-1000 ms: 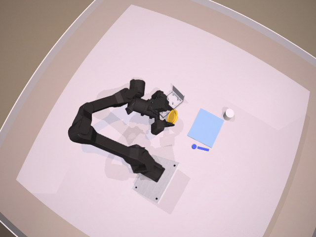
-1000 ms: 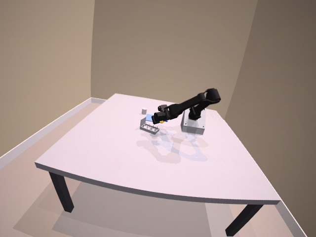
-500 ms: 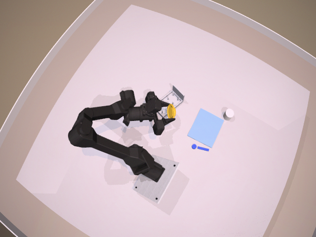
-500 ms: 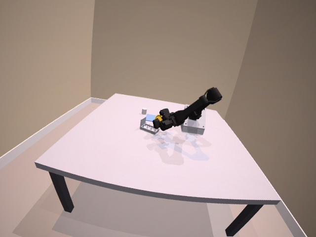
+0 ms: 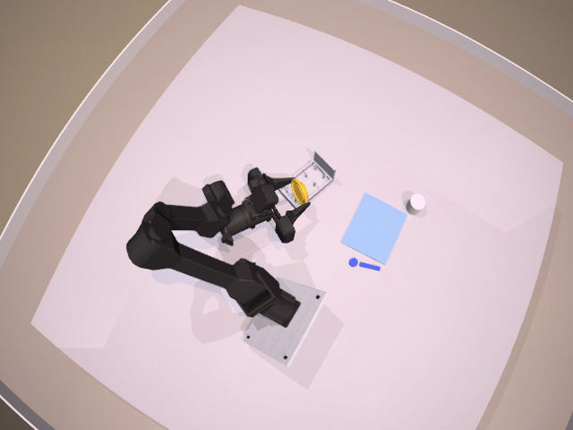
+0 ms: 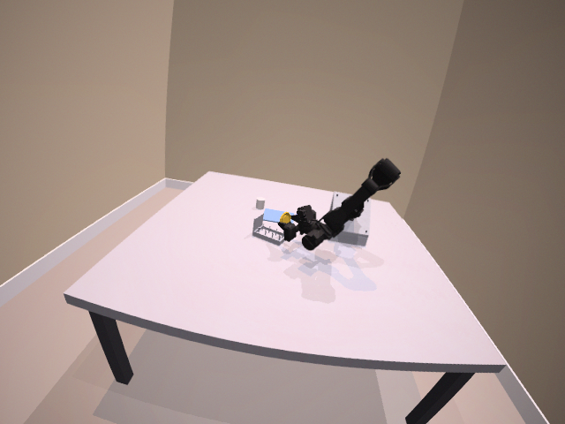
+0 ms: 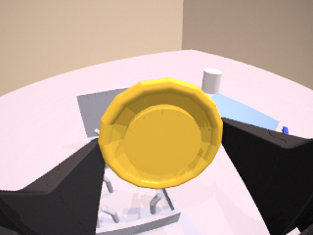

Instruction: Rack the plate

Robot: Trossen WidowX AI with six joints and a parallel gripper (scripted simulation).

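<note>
The yellow plate (image 5: 299,190) (image 6: 285,217) (image 7: 163,139) is held by its rim on two opposite sides and stands nearly upright, a little tilted. My gripper (image 5: 301,191) (image 6: 286,220) (image 7: 160,134) is shut on it, with the arm reaching in low and almost level. The dish rack (image 5: 328,184) (image 6: 267,237) (image 7: 147,224) lies below and beyond the plate, with a grey end panel at its far end and short pegs inside. The plate appears above the near part of the rack. The plate and fingers hide part of the rack, so the slot below cannot be told.
A blue mat (image 5: 374,228) (image 6: 274,215) (image 7: 245,114) lies beside the rack, with a white cup (image 5: 416,202) (image 6: 259,203) (image 7: 211,81) behind it. A blue disc (image 5: 353,262) and a blue bar (image 5: 370,266) lie by the mat. The arm's grey base plate (image 5: 295,347) is at the near side.
</note>
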